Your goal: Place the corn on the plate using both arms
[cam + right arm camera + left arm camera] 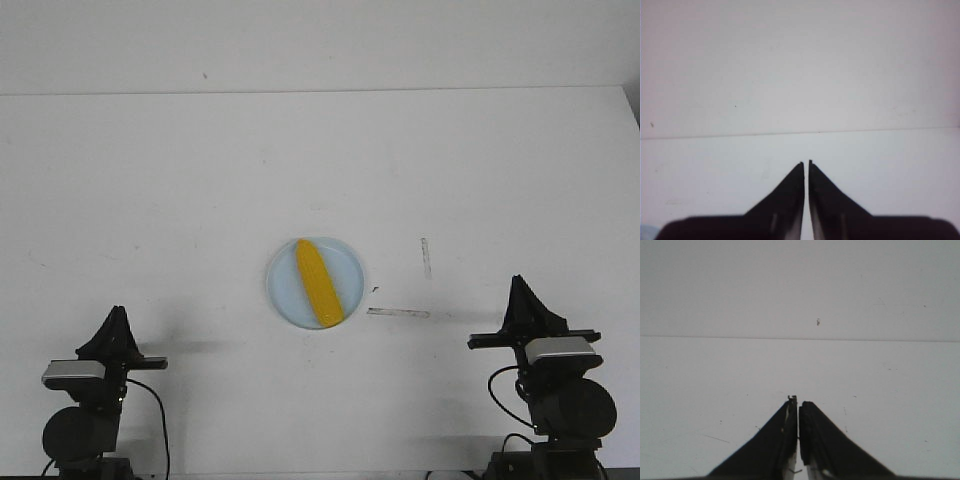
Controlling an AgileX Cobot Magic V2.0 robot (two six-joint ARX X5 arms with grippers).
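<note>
The yellow-orange corn (318, 280) lies diagonally on the pale light-blue plate (285, 293) in the middle of the white table, in the front view only. My left gripper (118, 312) is shut and empty at the near left, well away from the plate; in the left wrist view (798, 401) its jaws are together over bare table. My right gripper (518, 280) is shut and empty at the near right, apart from the plate; in the right wrist view (806, 162) its jaws are together. Neither wrist view shows the corn; the right one shows an edge of the plate.
Two short tape marks (398, 313) lie on the table just right of the plate. The table's far edge (300, 92) meets a pale wall. The right table edge (632, 110) shows at the far right.
</note>
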